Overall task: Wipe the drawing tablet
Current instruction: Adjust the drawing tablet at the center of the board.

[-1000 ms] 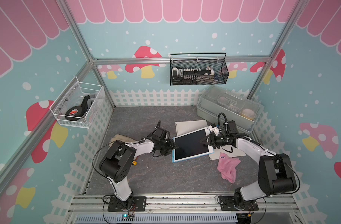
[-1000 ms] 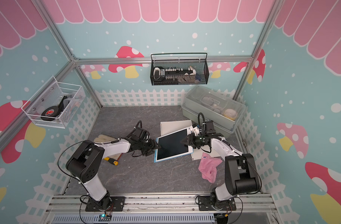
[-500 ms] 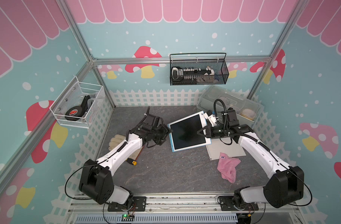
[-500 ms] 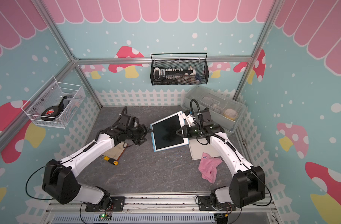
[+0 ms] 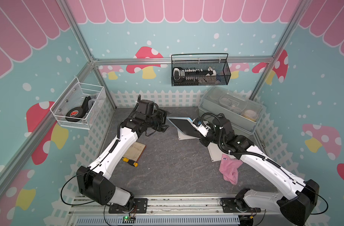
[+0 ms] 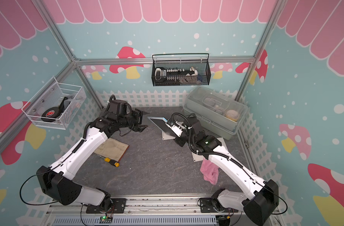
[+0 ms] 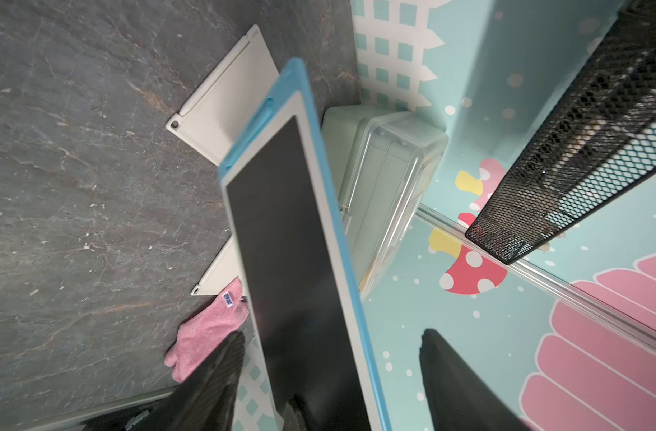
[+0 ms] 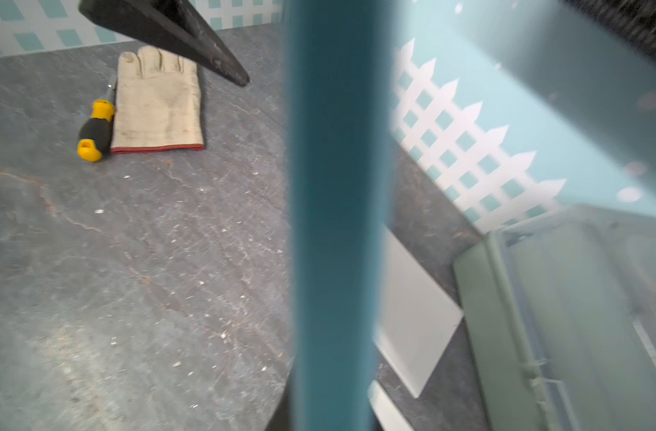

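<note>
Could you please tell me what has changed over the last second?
The right end effector shut on the drawing tablet and lifted it off the table, tilting it steeply. The left end effector rose too and stands open near its other edge. The pink cloth, glove and screwdriver stayed put.

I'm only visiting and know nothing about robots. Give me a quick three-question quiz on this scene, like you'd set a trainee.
1. True or false: the pink cloth lies on the table, in no gripper.
2. Which gripper holds the drawing tablet? A left, B right, C both.
3. Fill the gap: beside the glove lies a yellow-and-black ____.
Key: 1 true. 2 B, the right gripper. 3 screwdriver.
</note>
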